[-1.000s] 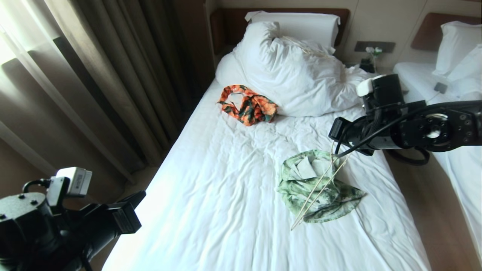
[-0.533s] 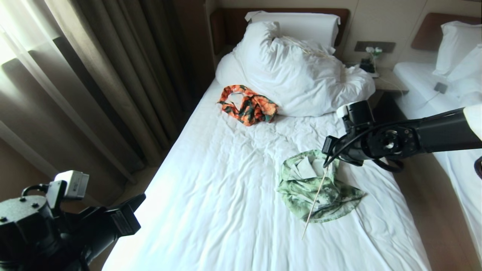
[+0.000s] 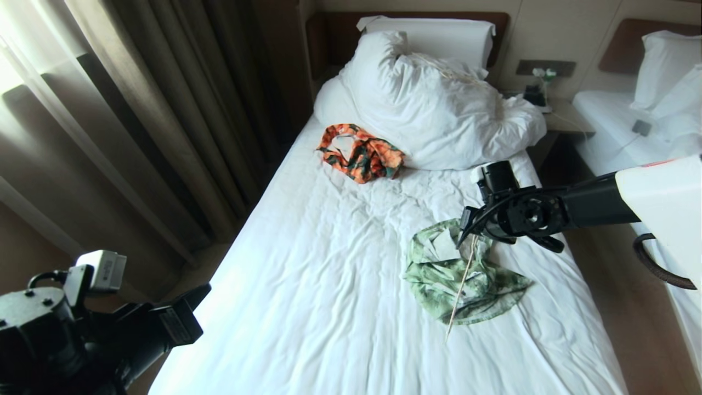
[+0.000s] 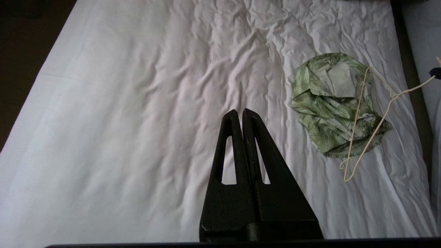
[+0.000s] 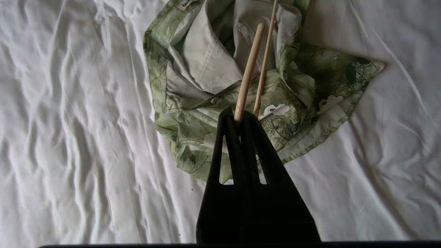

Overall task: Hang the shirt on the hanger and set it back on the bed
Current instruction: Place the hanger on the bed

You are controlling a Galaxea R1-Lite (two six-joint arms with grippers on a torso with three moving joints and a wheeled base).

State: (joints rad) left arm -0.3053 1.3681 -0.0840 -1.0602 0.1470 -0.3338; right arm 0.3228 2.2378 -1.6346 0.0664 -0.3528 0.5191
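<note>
A single bed with a wrinkled white sheet fills the scene, with a bunched white duvet and a pillow at its head. A crumpled light green flowered shirt lies on the sheet toward the bed's right side. The right claw reaches in from the right over the shirt's upper edge, clamped tight on one end of a thin cream wire hanger. The hanger slants down across the shirt, and its far end pokes out past the shirt's lower edge over the sheet. The left claw hangs low at the left, beside the bed and well away from the shirt, its fingers pressed together on nothing. An orange and dark green patterned garment lies just beside the duvet.
</note>
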